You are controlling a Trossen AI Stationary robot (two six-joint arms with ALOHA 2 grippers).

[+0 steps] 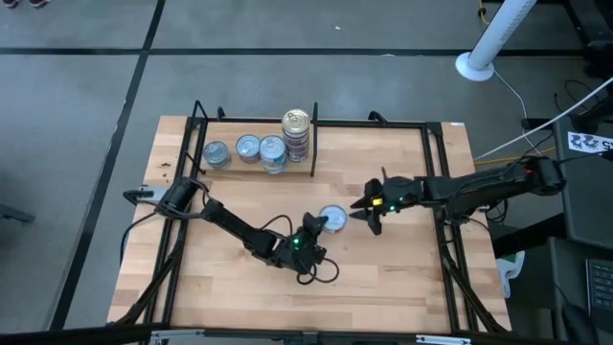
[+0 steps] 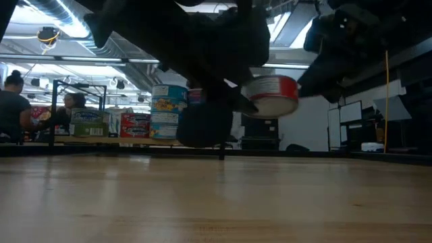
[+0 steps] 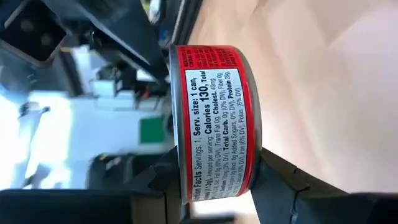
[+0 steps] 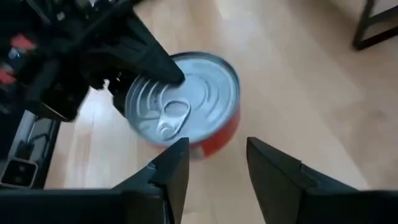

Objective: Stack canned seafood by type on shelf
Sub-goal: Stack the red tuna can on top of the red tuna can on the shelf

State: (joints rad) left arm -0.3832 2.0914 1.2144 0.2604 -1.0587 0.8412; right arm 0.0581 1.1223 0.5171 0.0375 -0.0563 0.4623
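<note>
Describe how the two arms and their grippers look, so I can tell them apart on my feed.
Both arms are dark, jointed and slim, with loose black cables. The left gripper and right gripper each show small green lights near the wrist. The fingers are matte black, flat and wedge-shaped. A small yellow mark near the right wrist distinguishes them.

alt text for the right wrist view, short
A red-sided tin with a silver pull-tab top is held above the light wooden board by the left gripper, one dark finger across its lid. The right gripper sits open just short of it, fingers apart.
</note>
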